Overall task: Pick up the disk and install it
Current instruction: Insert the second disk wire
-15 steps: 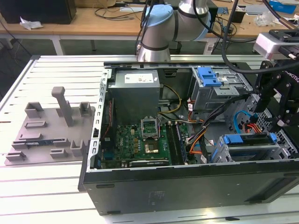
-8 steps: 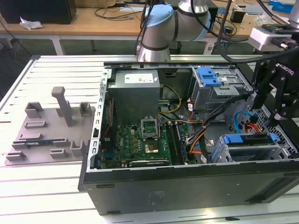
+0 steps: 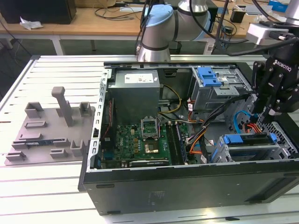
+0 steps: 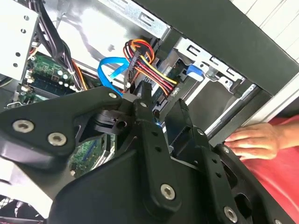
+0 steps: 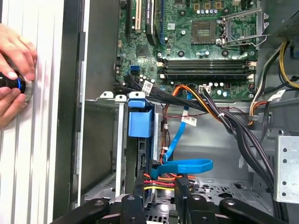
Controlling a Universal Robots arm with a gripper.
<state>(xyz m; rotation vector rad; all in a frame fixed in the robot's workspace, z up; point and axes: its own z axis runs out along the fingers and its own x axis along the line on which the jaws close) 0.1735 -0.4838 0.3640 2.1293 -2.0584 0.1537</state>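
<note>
Seemingly spread and empty, the hand (image 5: pixel 159 198) hovers over the bay, fingertips hidden among cables (image 5: pixel 161 179).

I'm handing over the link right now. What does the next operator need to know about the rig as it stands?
Gripper: fingers open and empty, low over the drive cage, right by the red-yellow power cables.
Disk: in that cage, blue rail showing.
Done: pick and placement, it seems.
Left: I cannot tell whether it is fully seated or cabled.
Caution: a person's hand rests just outside the computer case.
</note>
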